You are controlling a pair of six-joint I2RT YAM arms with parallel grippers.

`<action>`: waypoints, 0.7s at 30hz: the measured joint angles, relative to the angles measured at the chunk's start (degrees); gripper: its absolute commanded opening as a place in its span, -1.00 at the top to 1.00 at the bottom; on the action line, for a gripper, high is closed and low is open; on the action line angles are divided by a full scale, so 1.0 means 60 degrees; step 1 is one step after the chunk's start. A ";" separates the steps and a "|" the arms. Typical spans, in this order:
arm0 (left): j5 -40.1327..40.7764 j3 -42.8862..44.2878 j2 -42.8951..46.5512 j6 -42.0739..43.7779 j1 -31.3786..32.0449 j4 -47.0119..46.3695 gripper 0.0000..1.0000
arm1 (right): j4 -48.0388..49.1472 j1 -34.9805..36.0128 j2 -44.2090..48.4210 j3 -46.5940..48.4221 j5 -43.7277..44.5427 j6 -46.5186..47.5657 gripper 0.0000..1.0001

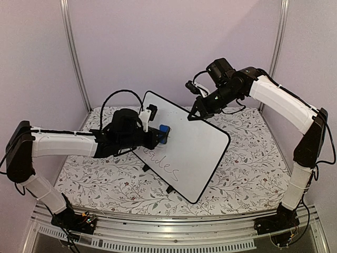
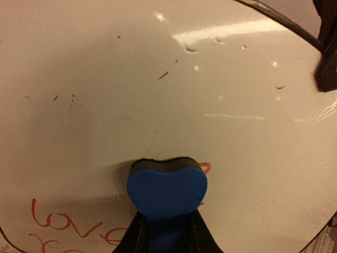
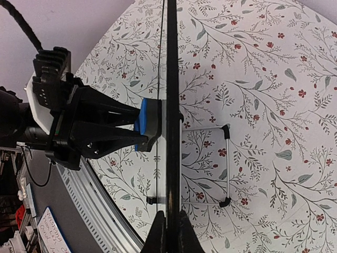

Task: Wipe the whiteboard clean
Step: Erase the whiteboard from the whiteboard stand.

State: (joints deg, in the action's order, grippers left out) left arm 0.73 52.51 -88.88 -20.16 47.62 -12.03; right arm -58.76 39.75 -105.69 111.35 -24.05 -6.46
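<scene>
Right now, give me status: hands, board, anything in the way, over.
Left hand shut on blue eraser, pressed to whiteboard. Right hand shut on its top edge. Writing left below eraser. Nothing seen blocking.

writing (image 2: 66,224): cut off by the left wrist view's bottom edge, partly covered by the blue eraser (image 2: 167,191); too faint to read from the top
whiteboard (image 3: 171,105): edge-on in the right wrist view, its face unseen
left claw (image 2: 167,224): fingers mostly below the frame
</scene>
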 measured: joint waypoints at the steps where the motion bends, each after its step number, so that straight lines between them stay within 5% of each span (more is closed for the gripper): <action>1: 0.0015 0.0157 -0.0018 0.0055 0.0004 0.0033 1.00 | 0.0004 0.0000 0.0000 0.0000 -0.0004 0.0004 1.00; 11: 0.0055 0.0619 -0.0138 0.0248 0.0011 0.0015 1.00 | 0.0011 0.0000 0.0000 0.0000 -0.0022 0.0018 1.00; 21: 0.0109 -0.0641 0.0098 -0.0168 0.0226 -0.0590 1.00 | 0.0018 0.0004 0.0000 0.0000 -0.0029 0.0036 1.00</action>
State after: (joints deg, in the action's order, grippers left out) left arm 1.39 48.66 -88.29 -21.17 48.97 -15.57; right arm -58.65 39.77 -105.69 111.35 -24.23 -6.24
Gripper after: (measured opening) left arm 0.183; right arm 0.032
